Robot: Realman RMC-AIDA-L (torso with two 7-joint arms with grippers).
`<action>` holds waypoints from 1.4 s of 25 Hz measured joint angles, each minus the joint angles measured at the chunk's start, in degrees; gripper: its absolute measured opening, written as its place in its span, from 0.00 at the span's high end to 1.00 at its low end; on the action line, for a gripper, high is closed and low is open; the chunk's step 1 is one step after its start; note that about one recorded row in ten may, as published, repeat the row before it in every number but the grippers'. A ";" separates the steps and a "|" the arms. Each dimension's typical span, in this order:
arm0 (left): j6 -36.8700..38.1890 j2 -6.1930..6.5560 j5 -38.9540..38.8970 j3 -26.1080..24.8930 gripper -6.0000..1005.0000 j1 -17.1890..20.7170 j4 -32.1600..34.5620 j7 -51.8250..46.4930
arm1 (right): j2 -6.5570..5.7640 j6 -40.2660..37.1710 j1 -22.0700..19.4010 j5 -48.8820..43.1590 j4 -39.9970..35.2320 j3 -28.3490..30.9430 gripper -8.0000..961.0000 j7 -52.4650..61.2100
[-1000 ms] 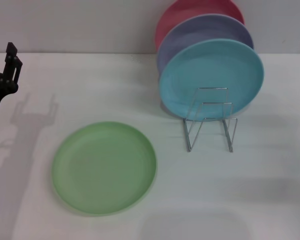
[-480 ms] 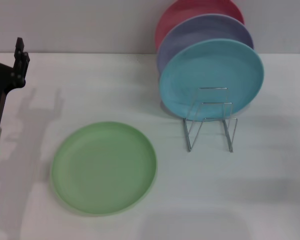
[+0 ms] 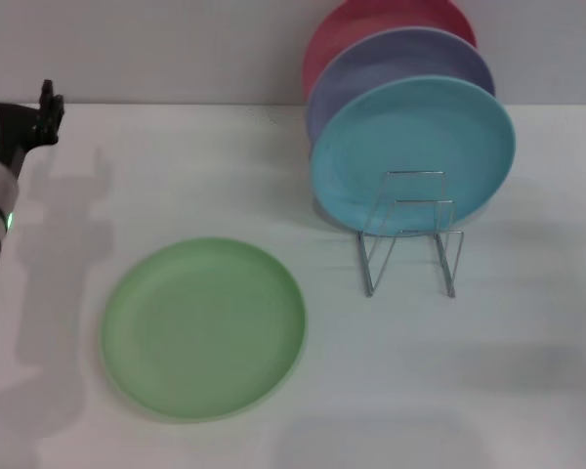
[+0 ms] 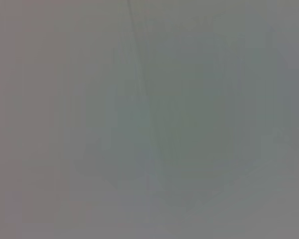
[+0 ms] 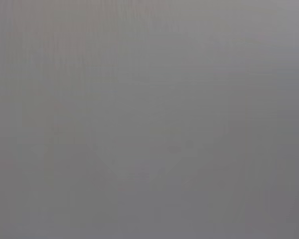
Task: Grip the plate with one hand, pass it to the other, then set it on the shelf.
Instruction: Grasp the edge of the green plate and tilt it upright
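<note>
Meanwhile, the left gripper (image 3: pixel 45 106) has come down toward the white table's (image 3: pixel 527 371) far left corner since a second ago; its fingers are parted. Unmoved, the light-green plate (image 3: pixel 203 328) lies flat near the front-left, well apart from the wire rack (image 3: pixel 410 234) holding the turquoise plate (image 3: pixel 412 156).

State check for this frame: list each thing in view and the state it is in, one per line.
Green plate: flat on the table, untouched.
Wire rack: upright, front slots empty.
Turquoise plate: on edge in the rack, frontmost.
Lavender plate: on edge behind the turquoise one.
Pink plate: on edge, rearmost.
Left gripper: lowered at the table's far left edge, holding nothing.
Right gripper: not in view.
</note>
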 joint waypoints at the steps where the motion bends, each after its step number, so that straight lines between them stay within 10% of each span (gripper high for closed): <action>1: -8.16 -0.01 -0.01 -4.43 0.33 1.35 -4.52 1.41 | 0.00 0.06 0.19 0.00 0.01 0.00 0.28 0.00; 5: -15.32 0.02 0.00 -7.83 0.33 2.26 -8.07 1.73 | 0.00 0.36 0.76 0.00 0.09 0.00 0.28 0.00; 7: -45.09 0.04 0.11 -22.44 0.33 3.36 -16.34 1.21 | 0.00 0.60 1.20 0.00 0.27 0.00 0.28 0.00; 15: -81.74 0.21 7.54 -37.09 0.33 2.92 -24.79 -12.85 | -0.10 1.39 2.12 0.00 0.39 0.00 0.28 -0.08; 26: -109.98 0.06 27.54 -38.67 0.33 1.93 -39.68 -36.18 | -0.50 2.61 2.89 0.00 1.38 2.01 0.27 -0.64; 35: -115.37 -0.13 39.72 -32.80 0.35 -4.39 -35.11 -46.12 | -1.62 2.74 2.74 0.00 2.81 4.56 0.28 -0.71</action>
